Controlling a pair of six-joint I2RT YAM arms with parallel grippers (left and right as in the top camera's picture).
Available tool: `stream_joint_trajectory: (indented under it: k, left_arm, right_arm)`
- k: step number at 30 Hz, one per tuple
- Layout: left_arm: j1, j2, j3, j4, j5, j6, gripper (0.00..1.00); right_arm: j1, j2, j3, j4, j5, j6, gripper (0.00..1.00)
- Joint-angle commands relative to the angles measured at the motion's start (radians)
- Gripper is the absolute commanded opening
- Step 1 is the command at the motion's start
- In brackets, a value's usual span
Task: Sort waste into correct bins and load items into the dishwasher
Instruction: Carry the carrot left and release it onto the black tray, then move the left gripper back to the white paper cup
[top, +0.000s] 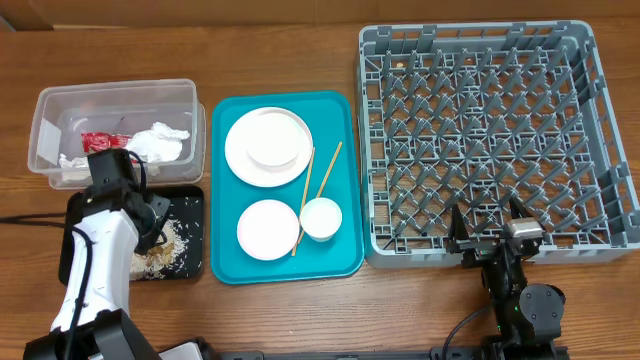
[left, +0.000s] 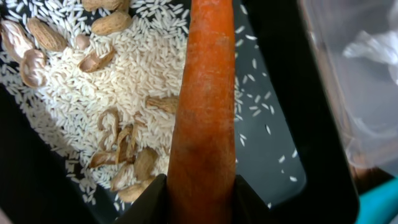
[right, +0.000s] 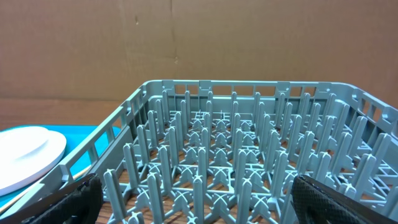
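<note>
My left gripper (left: 202, 200) is partly closed, jaws pinched on the thick end of the small orange carrot (left: 205, 118), which hangs over the black tray (left: 273, 155) at the lower left of the overhead frame. Below it lie white rice (left: 130, 68) and beige scraps (left: 127, 146). My right gripper (top: 488, 225) stands wide open and holds nothing, at the lower edge of the grey dish rack (top: 480, 30).

The risks I see: the tray is shallow, so a carrot let go from this height may scatter rice over the rim. It could also roll out, or land on the clear tub (top: 45, 130) just beside the tray.

The red wrapper (top: 98, 141) in the tub may carry print — too small to read. I find no other writing.
</note>
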Motion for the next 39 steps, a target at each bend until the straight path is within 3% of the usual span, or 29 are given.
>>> stream_joint_trajectory:
  k: [1,10,14,22,29,33,39]
  left_arm:
    - [0.012,-0.010,-0.047,0.045,0.015,-0.105,0.13]
    - [0.012,-0.010,-0.119,0.188,0.029,-0.219,0.23]
    - [0.012,-0.010,-0.119,0.198,0.038,-0.218,0.42]
    - [0.012,-0.011,-0.099,0.219,0.046,-0.209,0.49]
    - [0.011,-0.014,0.012,0.159,0.200,-0.008,0.51]
    - [0.010,-0.017,0.104,0.108,0.426,0.290,0.39]
    - [-0.007,-0.017,0.172,-0.021,0.550,0.469,0.41]
  right_arm:
    - [-0.004,-0.010,-0.011,0.006,-0.003,-0.001,1.00]
    - [-0.004,-0.010,-0.011,0.006,-0.003,-0.001,1.00]
    - [-0.004,-0.010,-0.011,0.006,-0.003,-0.001,1.00]
    - [-0.004,-0.010,-0.011,0.006,-0.003,-0.001,1.00]
    - [-0.004,-0.010,-0.011,0.006,-0.003,-0.001,1.00]
    - [-0.004,-0.010,-0.011,0.006,-0.003,-0.001,1.00]
    - [-0.004,-0.010,-0.011,0.006,-0.003,-0.001,1.00]
